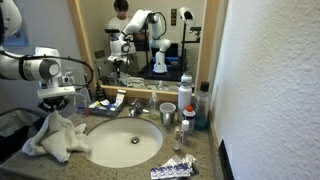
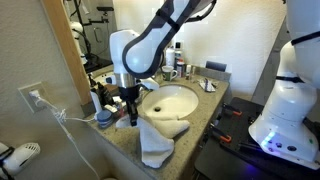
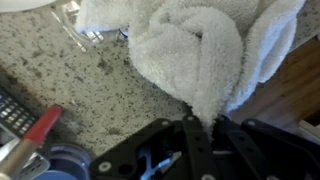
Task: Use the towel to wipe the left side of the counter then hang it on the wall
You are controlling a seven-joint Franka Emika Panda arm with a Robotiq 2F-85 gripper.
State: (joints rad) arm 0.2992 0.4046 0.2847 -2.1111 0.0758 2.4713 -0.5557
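Observation:
The pale grey-white towel (image 1: 55, 135) lies bunched on the left part of the speckled counter (image 1: 205, 158), beside the oval white sink (image 1: 125, 143). In an exterior view the towel (image 2: 158, 135) rests on the counter top. My gripper (image 1: 55, 103) hangs just above the towel, shut on a pinched peak of it. In the wrist view the black fingers (image 3: 203, 127) clamp a fold of the towel (image 3: 200, 50) over the granite (image 3: 90, 90). The white stucco wall (image 1: 270, 80) is on the right.
A wood-framed mirror (image 1: 140, 40) stands behind the sink. Bottles and a cup (image 1: 167, 112) stand at the back right of the counter. A packet (image 1: 172, 168) lies at the front. Small items (image 3: 30, 130) sit close to my gripper. A wall outlet with cord (image 2: 35, 97) is nearby.

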